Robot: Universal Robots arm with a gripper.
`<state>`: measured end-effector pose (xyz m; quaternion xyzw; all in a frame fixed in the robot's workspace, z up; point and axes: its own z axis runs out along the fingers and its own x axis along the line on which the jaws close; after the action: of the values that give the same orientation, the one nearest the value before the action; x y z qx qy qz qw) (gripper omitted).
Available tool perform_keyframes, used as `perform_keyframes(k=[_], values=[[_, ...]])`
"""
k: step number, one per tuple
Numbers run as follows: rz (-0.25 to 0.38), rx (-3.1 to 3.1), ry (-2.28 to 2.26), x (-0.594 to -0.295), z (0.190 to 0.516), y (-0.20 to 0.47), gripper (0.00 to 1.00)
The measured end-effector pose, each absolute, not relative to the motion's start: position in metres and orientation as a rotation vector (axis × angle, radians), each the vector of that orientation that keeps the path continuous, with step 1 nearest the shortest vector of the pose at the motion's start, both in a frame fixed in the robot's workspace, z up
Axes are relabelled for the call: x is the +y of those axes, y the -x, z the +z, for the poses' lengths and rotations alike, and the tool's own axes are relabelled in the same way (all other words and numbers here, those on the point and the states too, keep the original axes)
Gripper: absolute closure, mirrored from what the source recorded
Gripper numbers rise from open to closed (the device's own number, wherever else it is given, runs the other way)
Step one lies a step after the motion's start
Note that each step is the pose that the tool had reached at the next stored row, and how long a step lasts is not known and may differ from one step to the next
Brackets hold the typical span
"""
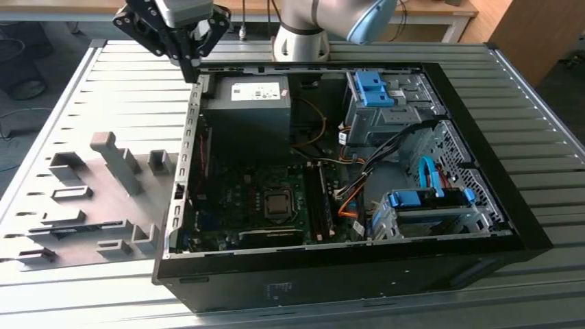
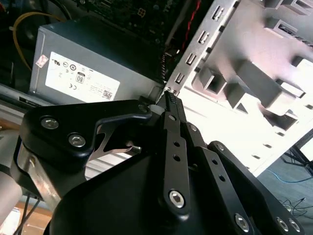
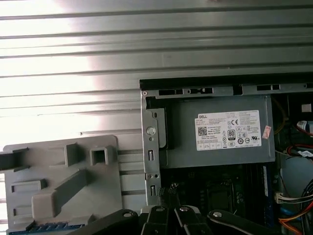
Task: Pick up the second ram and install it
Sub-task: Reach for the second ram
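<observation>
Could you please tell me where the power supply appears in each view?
Exterior view: power supply in the case's far corner, toward the exterior view's left, near the pincer.
Second wrist view: power supply beyond the pincer's tips, white label showing.
First wrist view: power supply in the case's corner, label showing.
Shared landmark: grey holder tray beside the case.

Your silver tubular arm (image 1: 302, 38) wears a pale-blue cap (image 1: 370, 20); at its nine o'clock, your matte-black linkage gripper (image 1: 191, 71) shows silver screws (image 2: 176, 198).

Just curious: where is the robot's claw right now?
The gripper hangs at the exterior view's upper left, over the PC case corner beside the power supply.
</observation>
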<state>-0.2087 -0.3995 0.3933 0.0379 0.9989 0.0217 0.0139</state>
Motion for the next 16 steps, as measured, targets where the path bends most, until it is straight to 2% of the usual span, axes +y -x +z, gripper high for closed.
perform_keyframes(k=[16], values=[[0.068,3.111,-0.118,-0.399,0.393,0.246,0.89]])
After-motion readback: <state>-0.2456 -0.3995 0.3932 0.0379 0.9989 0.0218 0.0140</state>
